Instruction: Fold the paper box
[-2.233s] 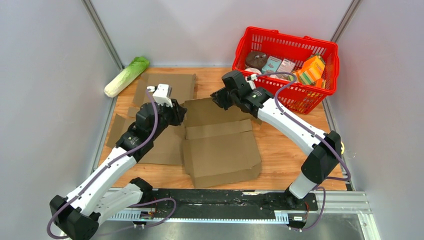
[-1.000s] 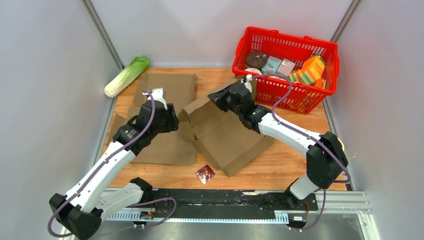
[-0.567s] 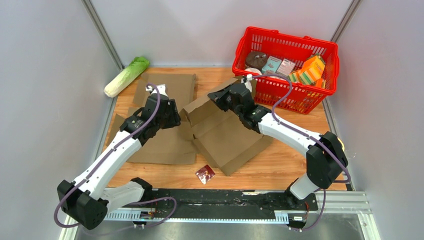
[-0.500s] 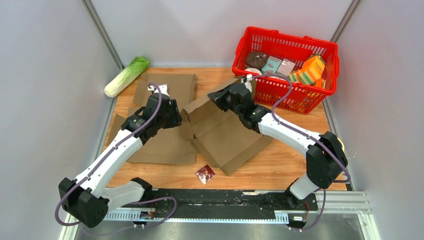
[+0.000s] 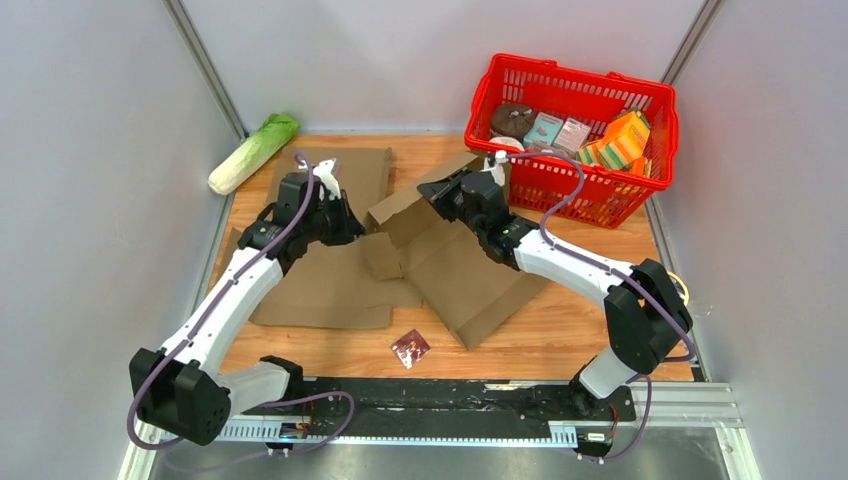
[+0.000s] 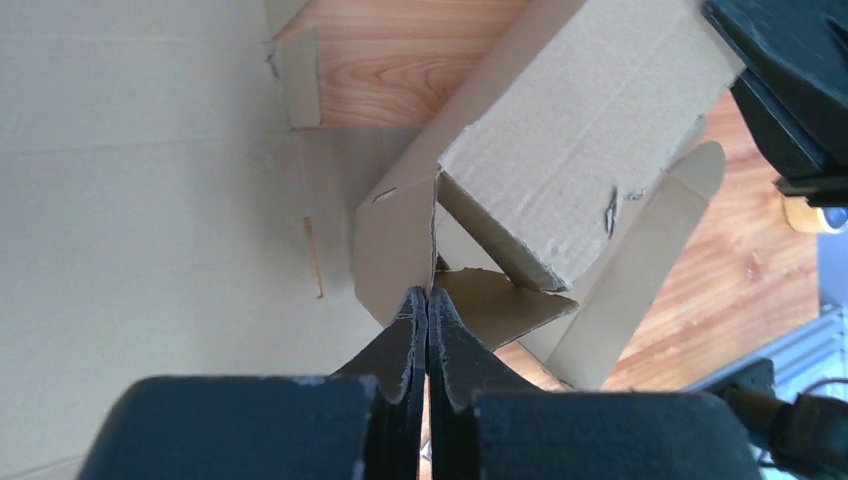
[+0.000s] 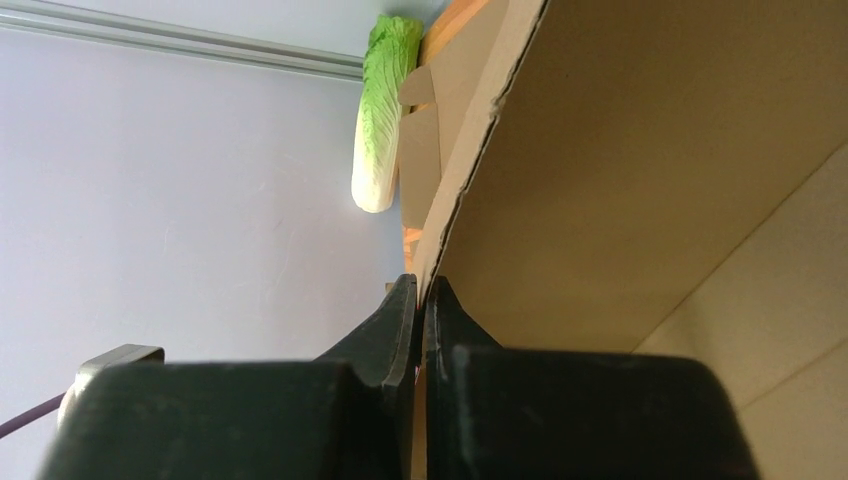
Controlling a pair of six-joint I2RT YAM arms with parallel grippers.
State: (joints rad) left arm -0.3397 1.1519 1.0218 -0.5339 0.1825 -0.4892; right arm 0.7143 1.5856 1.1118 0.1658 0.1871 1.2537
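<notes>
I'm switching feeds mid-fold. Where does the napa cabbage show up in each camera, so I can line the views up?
Top external: napa cabbage in the upper left of the picture, lying diagonally.
Left wrist: not in it.
Right wrist: napa cabbage at upper middle, just beyond the raised cardboard edge.
Shared landmark: the cardboard box, visible in all three views.

Closed claw (image 6: 428, 296) against paper box (image 6: 570, 150) flap

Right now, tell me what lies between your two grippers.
Only the paper box itself: its raised panel bridges the left gripper and right gripper, both pinched shut on its edges. The top view shows this.
</notes>
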